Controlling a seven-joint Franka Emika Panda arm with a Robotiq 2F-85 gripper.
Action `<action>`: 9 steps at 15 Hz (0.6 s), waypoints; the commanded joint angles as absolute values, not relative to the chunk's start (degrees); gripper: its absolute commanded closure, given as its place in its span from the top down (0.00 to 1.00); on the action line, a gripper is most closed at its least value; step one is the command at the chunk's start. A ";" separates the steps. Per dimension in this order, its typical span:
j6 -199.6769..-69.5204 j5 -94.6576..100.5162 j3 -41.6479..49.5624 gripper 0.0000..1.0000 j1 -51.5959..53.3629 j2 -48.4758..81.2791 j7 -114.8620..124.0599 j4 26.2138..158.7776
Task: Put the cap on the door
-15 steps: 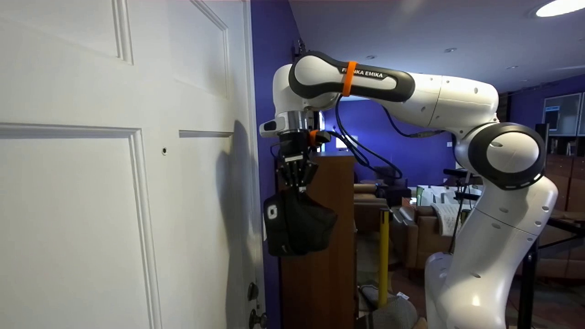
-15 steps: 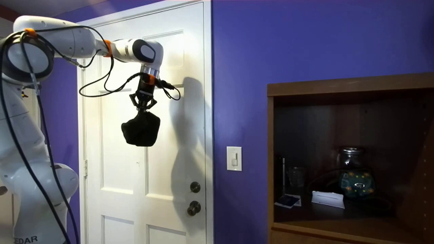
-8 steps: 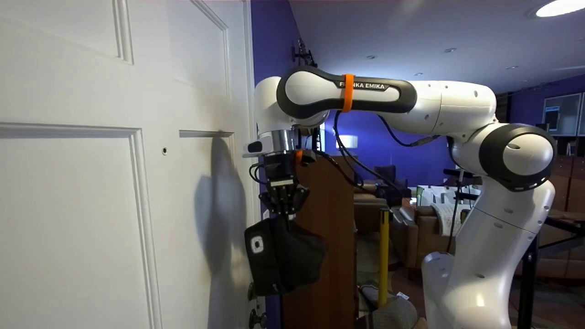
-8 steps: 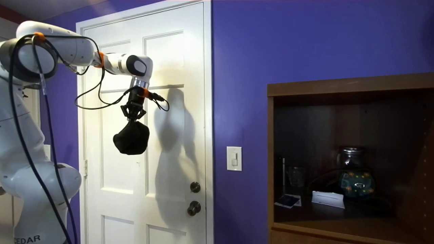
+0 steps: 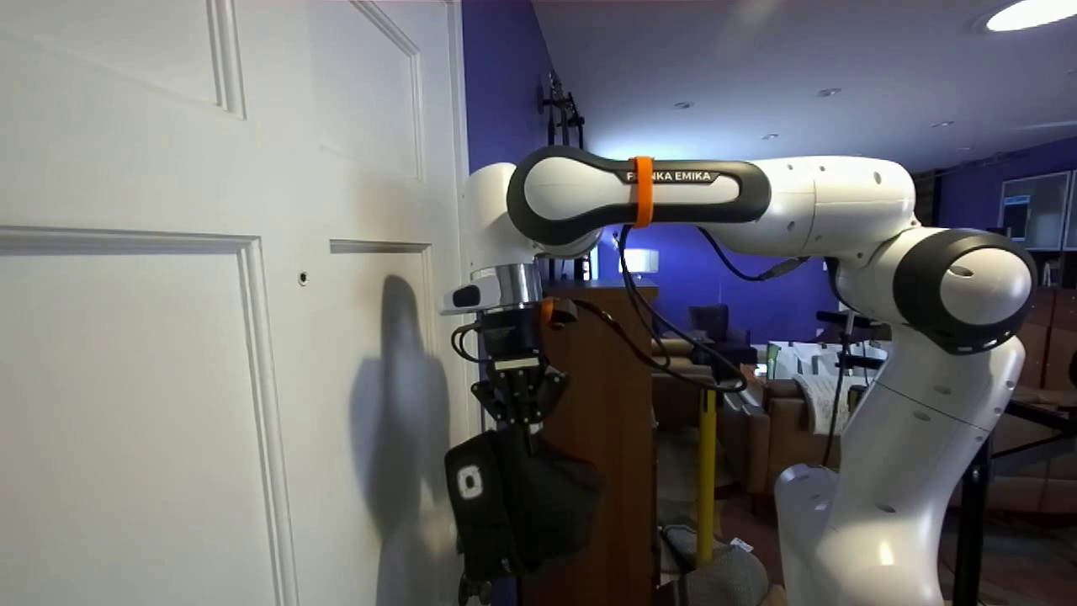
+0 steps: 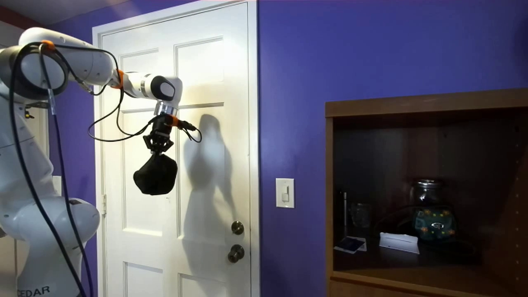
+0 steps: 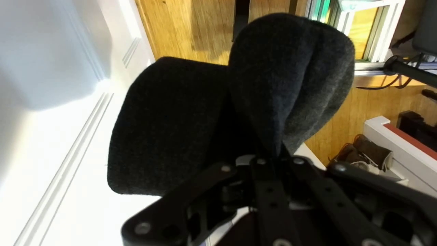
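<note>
The black cap [image 5: 538, 505] hangs below my gripper [image 5: 526, 423], with its small white logo facing the camera in an exterior view. The gripper [image 6: 157, 152] is shut on the cap's edge; the cap also shows in an exterior view [image 6: 156, 175] and fills the middle of the wrist view [image 7: 170, 126]. The white door [image 6: 144, 210] stands behind the cap, which hangs in front of it with its shadow on the panels. A small dark peg [image 5: 303, 278] sits on the door at the left of an exterior view. The brass knob [image 6: 236, 253] is low at the door's right edge.
A brown wooden cabinet [image 6: 412, 105] [image 5: 618, 379] stands right of the door along the purple wall [image 6: 293, 103]; it also shows behind the gripper. Cables [image 5: 639, 337] hang from the arm. A yellow post [image 5: 707, 471] stands farther back. The wrist view shows shoes [image 7: 368, 153] on the floor.
The gripper has moved down with the cap, and to the left in both exterior views. The cap now overlaps the knob in an exterior view. The grip stays the same.
</note>
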State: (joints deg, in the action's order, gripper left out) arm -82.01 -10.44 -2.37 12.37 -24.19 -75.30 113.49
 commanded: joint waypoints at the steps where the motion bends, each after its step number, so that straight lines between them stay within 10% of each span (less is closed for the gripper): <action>1: -83.28 -10.20 -3.01 0.02 12.56 -23.73 -75.76 113.88; 9: -98.07 -10.23 -7.20 0.02 15.11 -22.80 -76.63 119.47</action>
State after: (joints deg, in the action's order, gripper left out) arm -92.65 -10.41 -6.09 13.81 -22.47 -75.30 116.88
